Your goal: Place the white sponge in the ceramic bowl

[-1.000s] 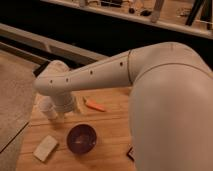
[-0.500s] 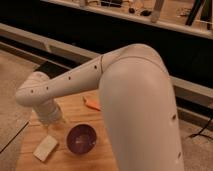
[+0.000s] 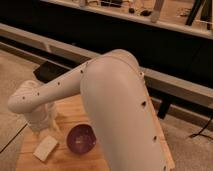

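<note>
The white sponge (image 3: 45, 148) lies flat on the wooden table (image 3: 70, 159) near its front left corner. Just right of it stands the ceramic bowl (image 3: 81, 138), dark purple and glossy, with nothing inside. My gripper (image 3: 44, 127) hangs down from the white wrist at the left, just behind and above the sponge. It is open and holds nothing. The big white arm sweeps across the middle of the view and hides the right half of the table.
A dark boxy object (image 3: 49, 72) sits on the floor behind the table. A long grey ledge (image 3: 175, 82) runs across the back. The table's left edge borders bare floor (image 3: 12, 95).
The arm has swung left and closer to the camera, bringing the gripper down toward the sponge's side. It now covers the orange item and the white cup seen earlier.
</note>
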`<state>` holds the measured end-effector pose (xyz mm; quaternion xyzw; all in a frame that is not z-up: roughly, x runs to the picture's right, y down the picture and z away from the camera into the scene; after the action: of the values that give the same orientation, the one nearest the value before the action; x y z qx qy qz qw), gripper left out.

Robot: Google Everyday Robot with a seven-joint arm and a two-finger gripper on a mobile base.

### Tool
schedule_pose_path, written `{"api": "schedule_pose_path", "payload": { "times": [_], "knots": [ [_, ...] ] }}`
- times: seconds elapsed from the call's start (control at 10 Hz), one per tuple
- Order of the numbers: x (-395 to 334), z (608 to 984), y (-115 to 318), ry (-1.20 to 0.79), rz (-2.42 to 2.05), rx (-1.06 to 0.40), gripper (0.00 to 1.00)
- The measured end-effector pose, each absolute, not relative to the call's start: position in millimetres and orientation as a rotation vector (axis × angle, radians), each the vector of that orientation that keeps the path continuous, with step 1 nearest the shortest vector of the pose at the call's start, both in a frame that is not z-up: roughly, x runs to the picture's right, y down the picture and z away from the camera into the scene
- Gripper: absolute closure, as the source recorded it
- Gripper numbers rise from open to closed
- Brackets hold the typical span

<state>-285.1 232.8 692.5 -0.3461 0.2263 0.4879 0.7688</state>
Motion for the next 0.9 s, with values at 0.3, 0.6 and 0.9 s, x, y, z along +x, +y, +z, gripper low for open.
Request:
{"api": "schedule_pose_path", "payload": {
  "times": [0.3, 0.6, 0.9],
  "knots": [
    [-291, 696, 260, 0.481, 0.983, -0.784, 0.35],
    [-295, 695, 284, 0.481, 0.89, -0.805, 0.35],
    [-300, 697, 290, 0.481, 0.879, -0.808, 0.35]
  ]
}}
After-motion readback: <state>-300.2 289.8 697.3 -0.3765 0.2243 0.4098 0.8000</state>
